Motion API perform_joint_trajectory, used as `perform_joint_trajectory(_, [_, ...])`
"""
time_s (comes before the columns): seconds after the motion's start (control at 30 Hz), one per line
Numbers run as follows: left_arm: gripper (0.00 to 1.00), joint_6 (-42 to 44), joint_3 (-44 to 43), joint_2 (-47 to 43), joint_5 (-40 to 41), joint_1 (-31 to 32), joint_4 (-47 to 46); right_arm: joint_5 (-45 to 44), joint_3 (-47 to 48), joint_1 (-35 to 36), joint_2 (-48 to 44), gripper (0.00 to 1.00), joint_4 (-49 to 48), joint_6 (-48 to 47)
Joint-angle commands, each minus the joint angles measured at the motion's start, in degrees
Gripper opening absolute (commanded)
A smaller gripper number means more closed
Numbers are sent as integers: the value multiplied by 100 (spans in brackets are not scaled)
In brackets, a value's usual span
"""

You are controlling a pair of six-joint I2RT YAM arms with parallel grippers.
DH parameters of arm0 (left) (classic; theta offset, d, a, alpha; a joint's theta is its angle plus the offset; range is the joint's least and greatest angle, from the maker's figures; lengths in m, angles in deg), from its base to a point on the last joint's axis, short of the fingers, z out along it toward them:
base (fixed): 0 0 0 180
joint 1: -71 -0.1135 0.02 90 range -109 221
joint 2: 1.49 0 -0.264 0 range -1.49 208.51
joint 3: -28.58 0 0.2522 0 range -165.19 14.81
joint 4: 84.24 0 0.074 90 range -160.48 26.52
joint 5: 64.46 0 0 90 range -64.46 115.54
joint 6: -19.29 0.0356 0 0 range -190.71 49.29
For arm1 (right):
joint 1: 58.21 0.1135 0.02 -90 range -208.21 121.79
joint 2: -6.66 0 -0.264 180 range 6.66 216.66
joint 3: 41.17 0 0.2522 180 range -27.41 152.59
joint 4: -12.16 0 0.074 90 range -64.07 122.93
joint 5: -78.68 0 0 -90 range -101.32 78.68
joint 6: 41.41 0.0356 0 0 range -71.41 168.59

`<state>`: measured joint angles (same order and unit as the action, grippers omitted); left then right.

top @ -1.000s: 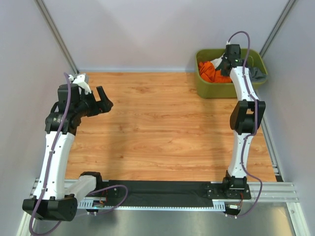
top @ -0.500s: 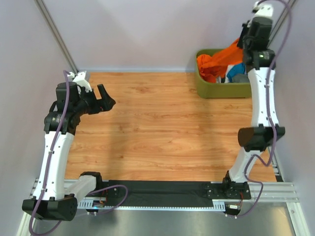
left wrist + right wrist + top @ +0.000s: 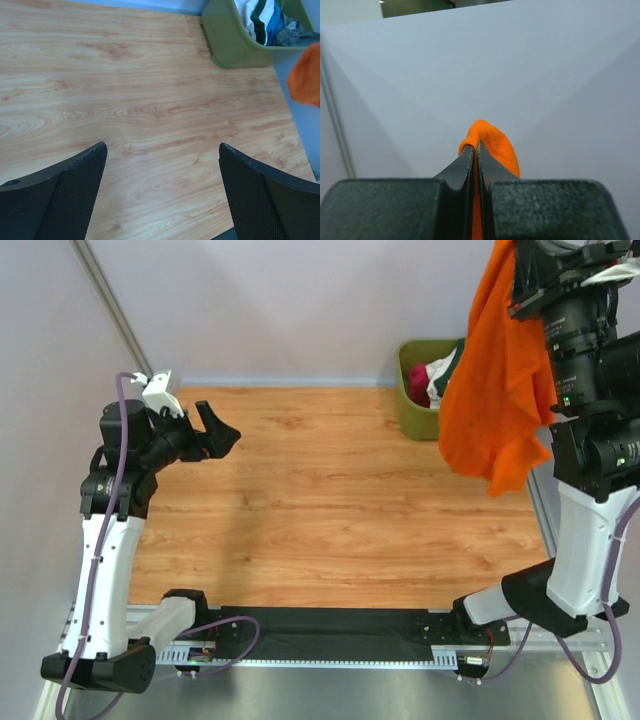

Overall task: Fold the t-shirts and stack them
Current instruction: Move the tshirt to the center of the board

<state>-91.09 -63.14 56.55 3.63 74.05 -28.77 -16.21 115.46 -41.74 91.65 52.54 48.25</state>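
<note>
The wooden surface [image 3: 330,500] fills the middle of my overhead view. The right arm [image 3: 590,440] is raised so close to that camera that its upper part is cut off by the frame. There are small markings and green lights on its housing, but I can't read any lettering on them.

The orange t-shirt [image 3: 495,380] hangs from the right jaws, which are clenched on a fold of it. In the right wrist view the two fingers meet with a hump of orange cloth pinched between their tips, against a plain pale wall. The shirt hangs in a long bunch in the air over the surface's far right corner, and its top runs out of the overhead frame. From above I can't tell how far its lowest edge is from the wood.

The shirt covers the right part of the olive-green tub [image 3: 412,390], which stands in that corner. Other clothes [image 3: 260,17] in the tub show as white, blue, dark green and grey, but I can't tell them apart as garments.

The left arm [image 3: 110,530] hovers over the left side with its jaws released wide and nothing between them.
</note>
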Motion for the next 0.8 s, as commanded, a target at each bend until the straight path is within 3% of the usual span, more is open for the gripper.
perform_joint_trajectory(0.0, [99, -89, -88, -205, -296, 47, -155, 400, -206, 566, -166, 0, 291, -151])
perform_joint_trajectory(0.07, [99, 25, -150, -311, -270, 38, -32, 401, -477, 821, -368, 0, 599, 172])
perform_joint_trajectory(0.3, [99, 306, -238, -644, -217, 117, 609, -47, -3271, 1692, -914, 0, 635, 1006])
perform_joint_trajectory(0.47, [99, 544, 217, -1084, -463, 126, 768, -495, -5658, 2675, -932, 0, -541, 1677])
perform_joint_trajectory(0.57, [99, 474, 605, -1321, -472, 126, 794, -874, -6427, 2888, -416, 0, -1183, 2045])
perform_joint_trajectory(0.67, [99, 228, 1104, -1471, -516, 126, 742, -787, -6517, 2888, 505, 0, -1342, 2485])
perform_joint_trajectory(0.77, [99, -18, 1553, -1541, -569, 126, 671, -462, -5913, 2906, 1629, 0, -1176, 2591])
